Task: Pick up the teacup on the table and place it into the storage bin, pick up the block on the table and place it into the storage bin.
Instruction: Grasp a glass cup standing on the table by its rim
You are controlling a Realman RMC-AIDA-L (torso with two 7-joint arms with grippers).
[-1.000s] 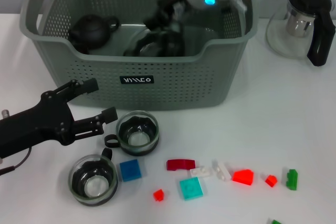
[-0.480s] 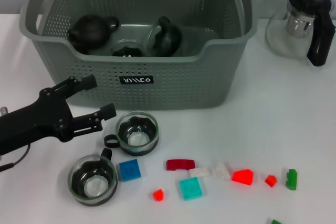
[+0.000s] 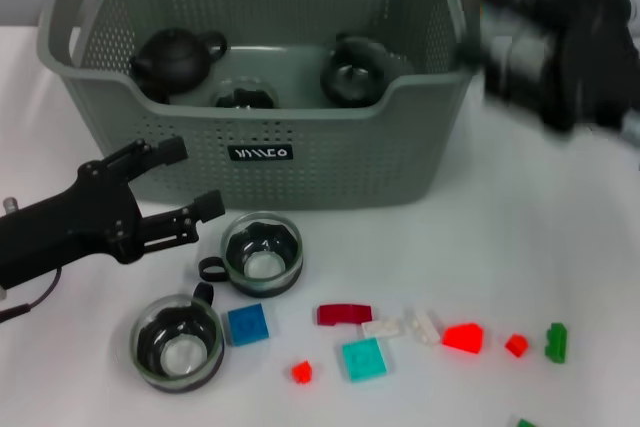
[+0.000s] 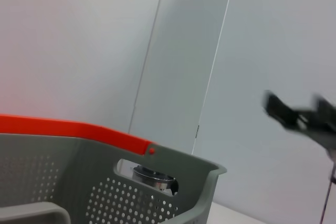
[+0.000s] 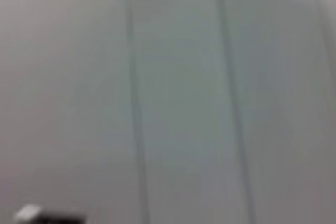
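Observation:
The grey storage bin (image 3: 330, 162) stands at the back, its rim and orange clip also in the left wrist view (image 4: 173, 166). It holds a black teapot (image 3: 178, 55), a glass cup (image 3: 245, 97) and a dark cup (image 3: 355, 72). Two glass teacups stand on the table, one just in front of the bin (image 3: 262, 252) and one nearer me (image 3: 180, 342). My left gripper (image 3: 190, 182) is open and empty, just left of the first teacup. Blocks lie in front: blue (image 3: 248, 325), dark red (image 3: 344, 314), teal (image 3: 363, 358). My right gripper (image 3: 500, 52) is a blur beside the bin's right wall.
More small blocks lie to the right: white ones (image 3: 382, 327), a red one (image 3: 462, 337), a small red one (image 3: 515, 344) and a green one (image 3: 556, 341). The right arm (image 3: 575, 47) covers the back right corner of the table.
My right arm has come up out of the bin and swung right, leaving a dark cup inside that has rolled. My left gripper has barely moved.

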